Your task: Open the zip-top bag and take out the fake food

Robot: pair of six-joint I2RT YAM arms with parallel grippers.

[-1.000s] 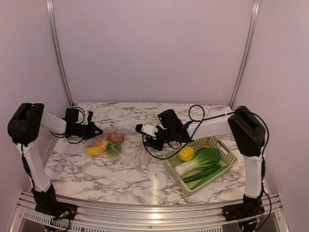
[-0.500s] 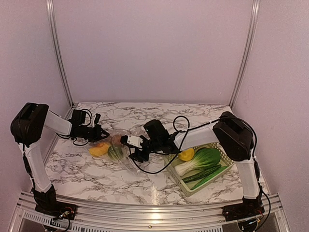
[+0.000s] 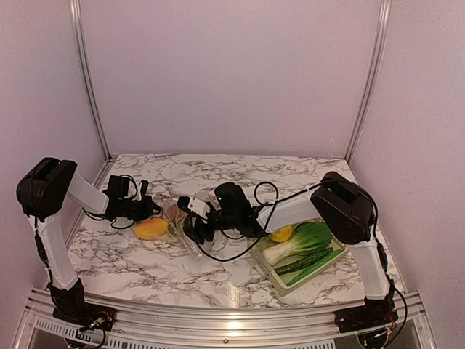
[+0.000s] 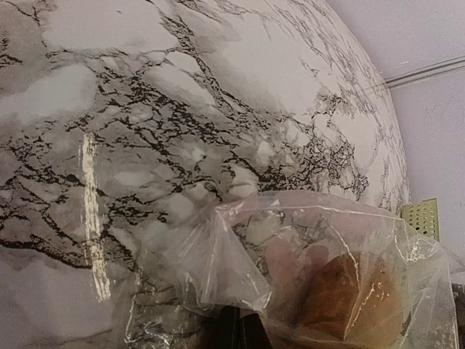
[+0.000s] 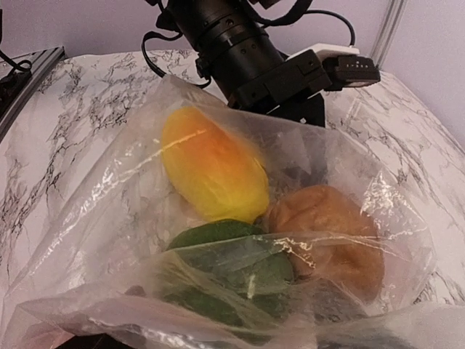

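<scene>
Plastic pinched in the closed left hand anchors the zip-top bag on the tabletop. Inside lies fake food, including orange-yellow fruit and potato. At the bag's right end the right hand seems to be reaching in; it is open. Far right, a basket holds bok choy.

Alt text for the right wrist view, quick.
A clear bag fills the view, holding an orange-yellow fruit, a brown potato and a green piece nearest the camera. Behind it are the black left arm and the marble table.
</scene>
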